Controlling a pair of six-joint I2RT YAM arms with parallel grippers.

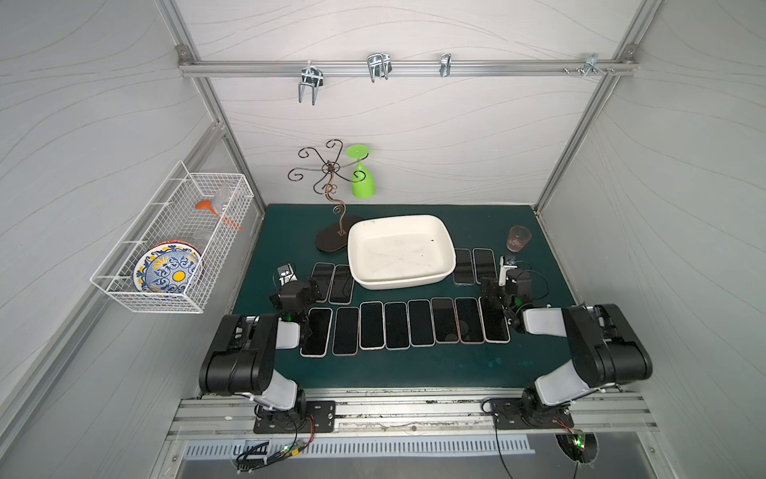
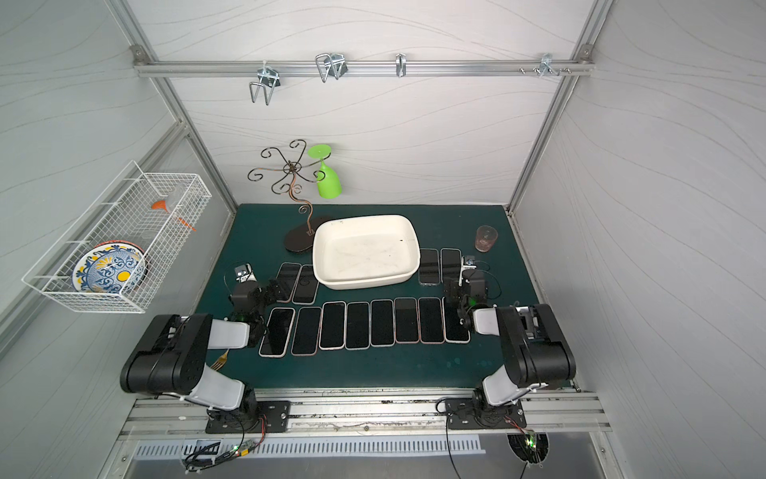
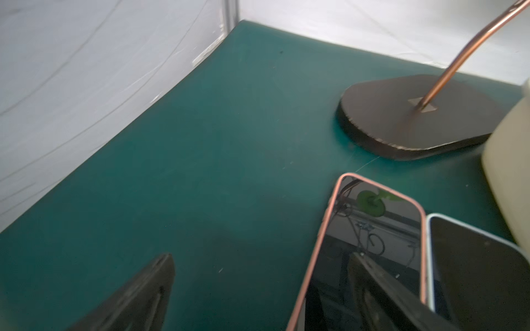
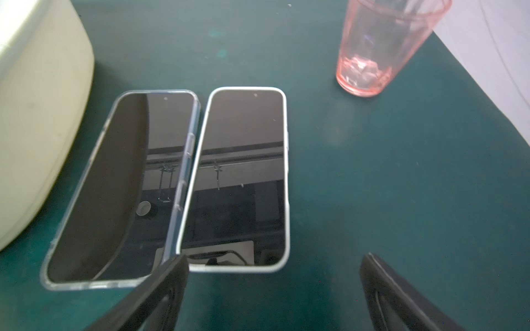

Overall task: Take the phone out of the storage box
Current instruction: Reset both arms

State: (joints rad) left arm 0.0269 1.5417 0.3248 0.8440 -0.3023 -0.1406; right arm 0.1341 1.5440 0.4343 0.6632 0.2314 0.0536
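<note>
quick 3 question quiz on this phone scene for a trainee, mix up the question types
1. True or false: no phone lies in the storage box.
2. How many phones make up the front row of phones, the row nearest the robot? A) six B) eight C) ten
3. Fill in the blank: the left gripper and the right gripper both have their jaws ____.

Key: 1 true; 2 B; 3 open
</note>
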